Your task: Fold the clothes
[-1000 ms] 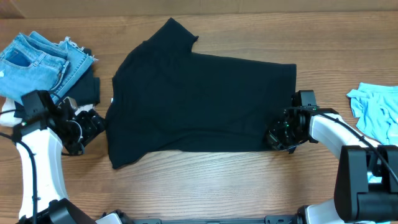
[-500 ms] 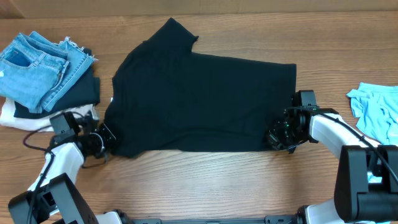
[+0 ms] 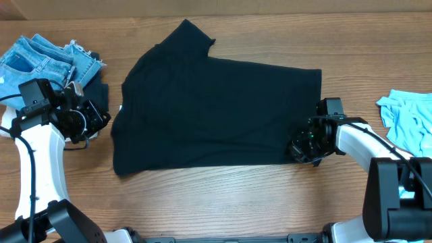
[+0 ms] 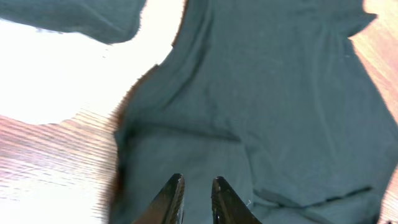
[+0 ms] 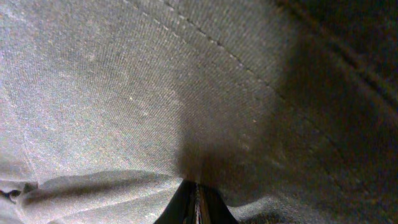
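Note:
The clothes, a black short-sleeved T-shirt (image 3: 216,108), lie spread flat across the middle of the table, one sleeve pointing to the far side. A small white label (image 3: 122,109) shows at its left edge. My left gripper (image 3: 101,120) hovers just off that left edge. In the left wrist view its fingertips (image 4: 175,186) stand a narrow gap apart above the T-shirt (image 4: 280,93), with nothing between them. My right gripper (image 3: 298,147) sits at the shirt's near right corner. In the right wrist view it (image 5: 196,190) is shut, and the fabric (image 5: 124,93) puckers at its tips.
Frayed blue denim (image 3: 40,64) lies on a dark garment (image 3: 94,94) at the far left, close behind my left arm. A light blue garment (image 3: 408,121) lies at the right edge. Bare wood (image 3: 216,202) runs along the front.
My left arm dipped to the shirt's near left corner, then rose and drew back to the left edge, and its jaws parted slightly. The corner shifted a little. The right arm stayed still.

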Controlling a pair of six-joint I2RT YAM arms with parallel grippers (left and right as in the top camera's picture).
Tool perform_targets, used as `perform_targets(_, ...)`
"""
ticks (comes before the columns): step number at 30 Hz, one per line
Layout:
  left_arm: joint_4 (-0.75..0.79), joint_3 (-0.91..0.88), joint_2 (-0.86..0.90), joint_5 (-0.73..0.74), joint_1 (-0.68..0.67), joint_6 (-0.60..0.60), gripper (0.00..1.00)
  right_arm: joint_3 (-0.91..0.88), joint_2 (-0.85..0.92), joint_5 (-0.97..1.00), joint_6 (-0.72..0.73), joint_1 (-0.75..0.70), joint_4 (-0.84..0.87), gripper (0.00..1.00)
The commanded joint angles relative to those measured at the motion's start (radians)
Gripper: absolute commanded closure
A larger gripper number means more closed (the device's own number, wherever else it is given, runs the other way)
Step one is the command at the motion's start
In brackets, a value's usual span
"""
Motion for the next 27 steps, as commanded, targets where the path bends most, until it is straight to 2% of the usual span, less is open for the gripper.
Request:
perform_targets(1,-0.011,0.023,-0.004,-0.063,0.005,0.025,0.74,-0.036,0.06,0.155,0.0,-0.007,0.014,0.96)
perform_targets(2,-0.019,0.023,-0.004,-0.072,0.005,0.032,0.65,-0.036,0.06,0.155,0.0,-0.007,0.014,0.96)
perform_targets(6,-0.156,0.0,-0.003,-0.093,0.005,0.04,0.45,-0.036,0.06,0.155,0.0,-0.007,0.015,0.96)
perform_targets(7,-0.157,-0.037,-0.003,-0.136,0.004,0.042,0.41,-0.036,0.06,0.155,0.0,-0.007,0.015,0.96)
perform_targets(9,-0.045,-0.167,-0.003,-0.158,0.005,0.037,0.35,-0.036,0.06,0.155,0.0,-0.007,0.021,0.95)
perform_targets(12,0.192,-0.303,-0.003,-0.156,0.005,0.035,0.35,-0.036,0.06,0.155,-0.001,-0.007,0.021,0.96)
perform_targets(14,0.251,-0.308,-0.003,-0.14,0.004,0.052,0.35,-0.036,0.06,0.155,-0.001,-0.007,0.021,0.96)
perform_targets(18,0.277,-0.308,-0.003,-0.085,-0.042,0.082,0.67,-0.036,0.06,0.155,0.0,-0.007,0.021,0.96)
perform_targets(19,0.277,-0.308,-0.003,-0.091,-0.068,0.089,0.68,-0.036,0.06,0.155,0.0,-0.007,0.021,0.96)
perform_targets(20,0.276,-0.308,-0.003,-0.106,-0.088,0.09,0.55,-0.036,0.06,0.155,0.0,-0.007,0.021,0.96)
perform_targets(22,0.277,-0.309,-0.003,-0.162,-0.118,0.089,0.42,-0.036,0.06,0.155,0.0,-0.007,0.021,0.96)
perform_targets(23,0.277,-0.309,-0.003,-0.177,-0.124,0.087,0.42,-0.036,0.06,0.155,0.0,-0.007,0.021,0.96)
perform_targets(25,0.279,-0.309,-0.003,-0.174,-0.126,0.087,0.49,-0.036,0.06,0.155,0.0,-0.007,0.021,0.96)
perform_targets(27,0.279,-0.305,-0.003,-0.175,-0.124,0.087,0.49,-0.036,0.06,0.155,-0.001,-0.007,0.02,0.96)
